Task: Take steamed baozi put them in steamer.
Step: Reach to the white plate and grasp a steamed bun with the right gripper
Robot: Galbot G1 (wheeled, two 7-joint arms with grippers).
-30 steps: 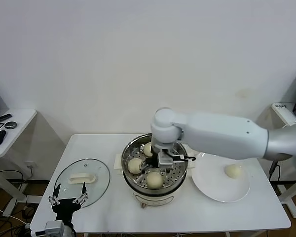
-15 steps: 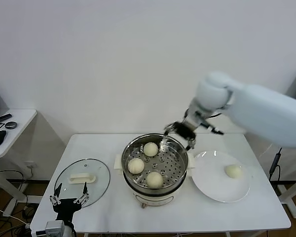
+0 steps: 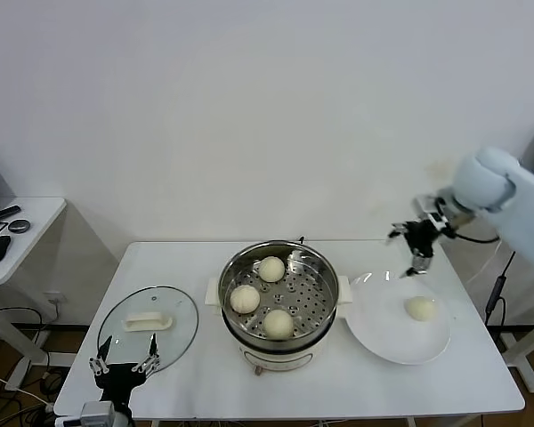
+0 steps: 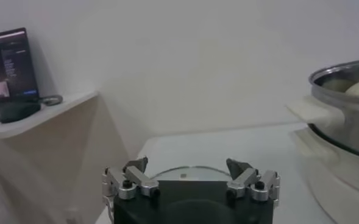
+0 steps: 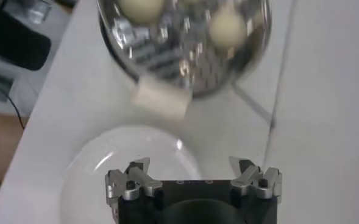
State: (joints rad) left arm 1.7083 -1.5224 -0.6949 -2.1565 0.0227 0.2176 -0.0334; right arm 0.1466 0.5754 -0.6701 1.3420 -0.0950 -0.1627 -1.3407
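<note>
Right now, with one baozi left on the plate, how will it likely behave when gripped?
The last baozi looks smooth and domed, so probably soft and dentable under firm fingers. Its round shape might let it roll on the flat plate if nudged. It seems light.

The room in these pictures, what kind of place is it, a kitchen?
Probably a lab or office set up as a test kitchen, not a real one. A steamer and a plate sit on a plain white table against a bare wall, with a computer screen on a side desk.

baozi: three point(image 3: 271, 269) in steamer point(image 3: 320, 271) | one point(image 3: 419, 308) outside
</note>
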